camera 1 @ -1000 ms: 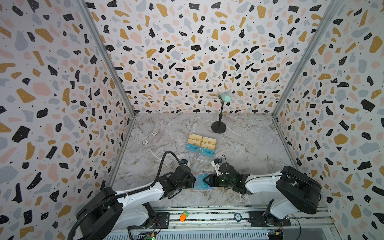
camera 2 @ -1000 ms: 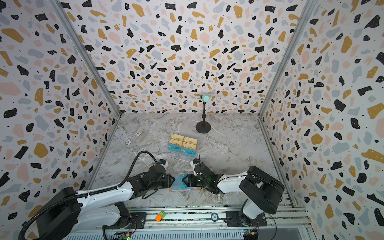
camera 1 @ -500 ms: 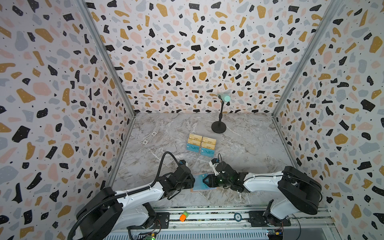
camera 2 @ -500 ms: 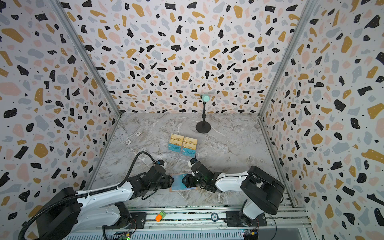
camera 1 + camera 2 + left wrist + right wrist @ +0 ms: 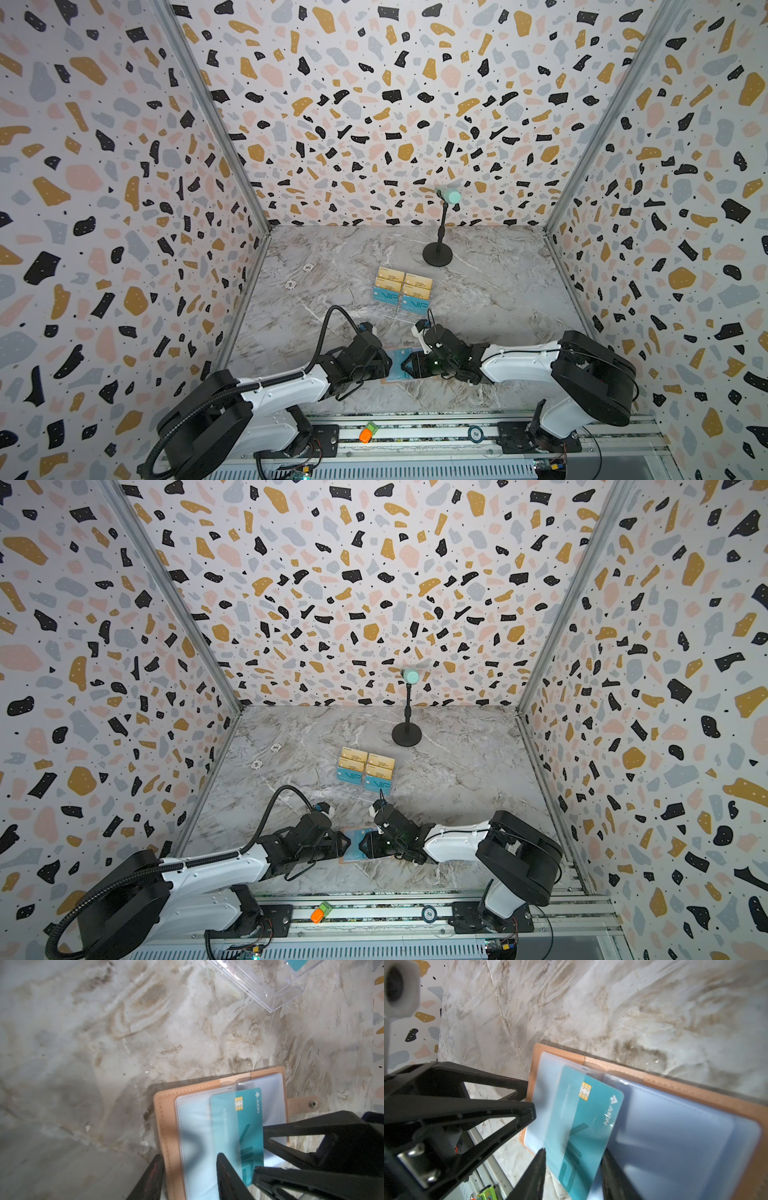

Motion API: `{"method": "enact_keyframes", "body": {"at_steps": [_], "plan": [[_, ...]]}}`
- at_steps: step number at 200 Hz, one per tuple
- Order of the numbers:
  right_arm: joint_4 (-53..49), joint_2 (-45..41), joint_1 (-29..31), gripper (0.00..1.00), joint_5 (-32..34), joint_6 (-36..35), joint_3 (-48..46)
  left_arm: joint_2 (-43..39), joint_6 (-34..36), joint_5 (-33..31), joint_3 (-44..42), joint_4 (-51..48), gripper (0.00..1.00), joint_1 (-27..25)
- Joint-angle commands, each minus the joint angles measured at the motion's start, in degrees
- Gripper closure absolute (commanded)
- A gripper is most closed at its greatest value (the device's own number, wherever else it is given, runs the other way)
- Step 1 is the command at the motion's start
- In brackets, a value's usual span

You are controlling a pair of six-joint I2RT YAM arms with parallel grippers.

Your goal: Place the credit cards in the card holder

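— Okay, card holder [image 5: 166, 1122] first. How does it look?
— Salmon-pink, stitched border, lying open and flat on the marbled surface [image 5: 498, 299]. Clear sleeves [image 5: 193, 1126] inside. Snap tab [image 5: 311, 1103] sticks out from one short side, round stud on it.
— Position?
— At 6 o'clock on the surface, close to the front rail [image 5: 415, 432].
— Any card in it?
— One teal card [image 5: 234, 1126], gold chip [image 5: 239, 1103], "AION" by the corner, big "VIP" letters. Chip end lies partly under a clear sleeve layer. In the right wrist view the other end reaches past the holder's edge.
— Now the right gripper [image 5: 573, 1151]?
— At 3 o'clock of the holder in both top views, pointing toward 9. Jaws partly closed, both fingertips by the teal card's long edge facing this gripper. It doesn't have the card clamped.
— And the left gripper [image 5: 190, 1155]?
— At 9 o'clock of the holder, pointing toward 3. Jaws part open, straddling the page away from the snap tab; fingertips at the cover's edge and on the sleeve. Nothing clamped that I can make out.
— Other cards?
— In a clear acrylic rack [image 5: 268, 995] stand gold cards [image 5: 390, 275] in the far tiers and teal VIP cards [image 5: 385, 297] in the near one. Rack sits toward 12 o'clock from the holder, apart from both grippers.
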Motion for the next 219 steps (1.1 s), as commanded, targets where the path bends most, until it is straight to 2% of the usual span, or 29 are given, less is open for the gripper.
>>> {"method": "enact_keyframes", "body": {"at_steps": [1,70,118,168,193,219], "plan": [[-1.06,1.0,1.03,0.56,-0.39,1.46,0.75,-0.13,-0.69,0.75,-1.28,2.06,0.56,-0.31],[-4.75,4.28,2.28,0.56,1.42,-4.43,6.9,-0.53,-0.51,0.53,-1.7,3.47,0.58,-0.33],[-4.21,5.44,2.58,0.56,-0.43,-6.72,8.78,-0.35,-0.51,1.75,-1.99,5.83,0.58,-0.33],[-2.42,3.62,2.68,0.55,-0.88,-9.3,8.34,-0.31,-0.05,1.87,-1.79,5.58,0.57,-0.33],[-6.9,3.28,2.35,0.52,1.31,-11.27,9.02,-0.37,-2.06,0.78,-2.44,5.53,0.57,0.04],[-8.75,0.75,1.15,0.5,1.94,-11.96,7.75,-0.65,-1.55,-1.95,-1.08,1.37,0.57,0.48]]}}
